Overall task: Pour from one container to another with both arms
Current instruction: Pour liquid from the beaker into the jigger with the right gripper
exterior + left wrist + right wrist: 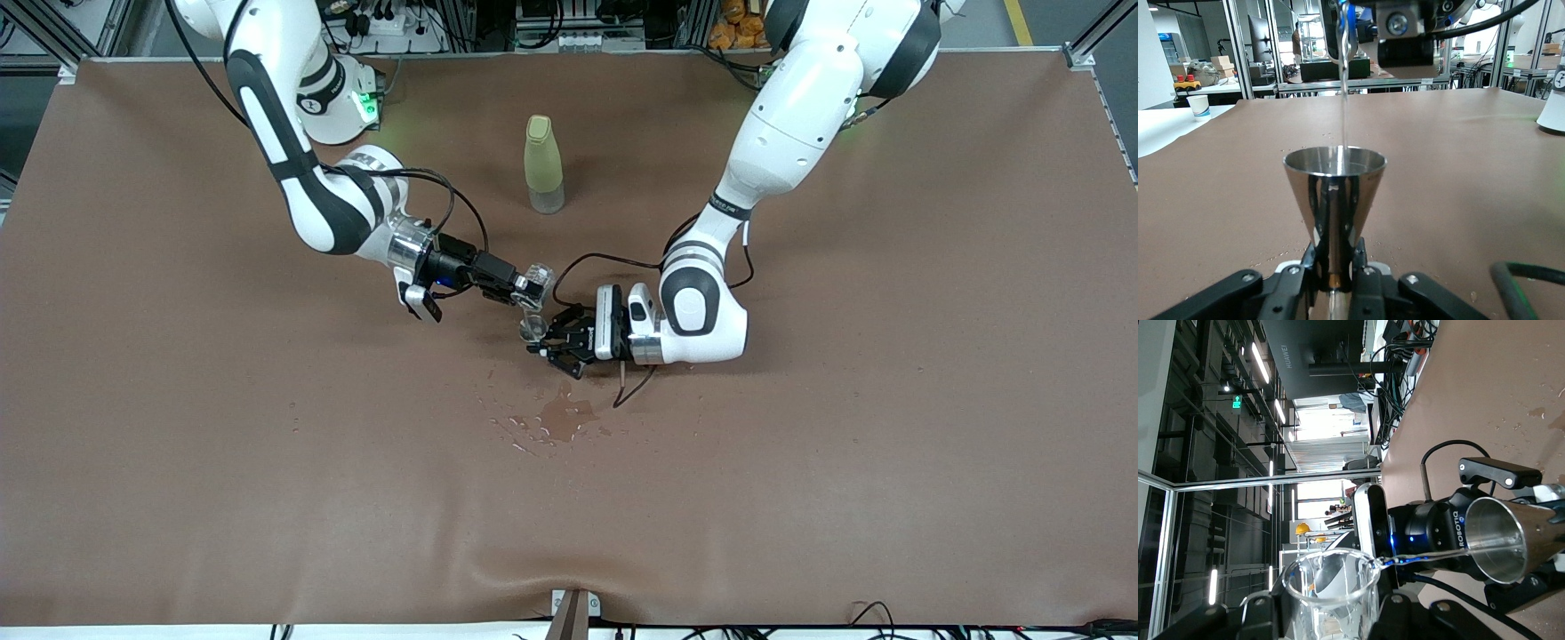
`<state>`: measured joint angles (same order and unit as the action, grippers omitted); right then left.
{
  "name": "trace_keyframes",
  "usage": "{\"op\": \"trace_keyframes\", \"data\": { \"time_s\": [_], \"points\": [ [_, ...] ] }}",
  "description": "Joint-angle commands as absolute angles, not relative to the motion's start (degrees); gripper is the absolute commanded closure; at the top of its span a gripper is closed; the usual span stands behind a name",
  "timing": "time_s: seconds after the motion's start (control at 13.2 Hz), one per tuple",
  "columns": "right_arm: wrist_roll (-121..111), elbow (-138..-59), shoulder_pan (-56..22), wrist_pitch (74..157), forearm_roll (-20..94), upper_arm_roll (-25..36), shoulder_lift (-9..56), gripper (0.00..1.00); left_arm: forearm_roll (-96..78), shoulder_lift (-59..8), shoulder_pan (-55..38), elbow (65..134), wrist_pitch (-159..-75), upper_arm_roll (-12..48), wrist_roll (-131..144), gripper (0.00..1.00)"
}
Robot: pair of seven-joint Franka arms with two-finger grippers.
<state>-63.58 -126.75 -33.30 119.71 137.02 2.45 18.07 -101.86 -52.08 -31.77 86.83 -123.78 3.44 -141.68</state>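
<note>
My left gripper (544, 342) is shut on the narrow waist of the silvery metal jigger (1335, 193), holding it upright just above the table. The jigger (532, 330) shows as a small shiny round rim over the middle of the table. My right gripper (532, 284) is shut on the clear glass cup (538, 278), tipped on its side directly above the jigger. A thin stream of water (1344, 100) falls from the cup into the jigger's bowl. In the right wrist view the glass cup (1331, 597) sits between the fingers and the jigger (1505, 537) lies past its lip.
A tall pale yellow-green bottle (543, 165) stands upright, farther from the front camera than the grippers. A wet puddle with scattered droplets (560, 418) lies on the brown table cover nearer the front camera. A black cable (636, 384) trails under the left wrist.
</note>
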Motion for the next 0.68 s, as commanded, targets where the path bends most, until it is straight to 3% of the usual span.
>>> {"op": "trace_keyframes", "data": {
  "time_s": [0.0, 0.61],
  "points": [
    [-61.5, -126.7, -33.8, 119.4, 138.1, 2.6, 17.8, 0.82, -104.4, -52.9, -32.8, 85.2, -124.7, 3.3, -142.7, 1.00],
    [-55.3, -126.1, -33.4, 119.4, 137.7, 2.6, 17.9, 0.82, -104.5, -52.9, -32.7, 85.2, -125.1, 3.3, -142.7, 1.00]
  ]
}}
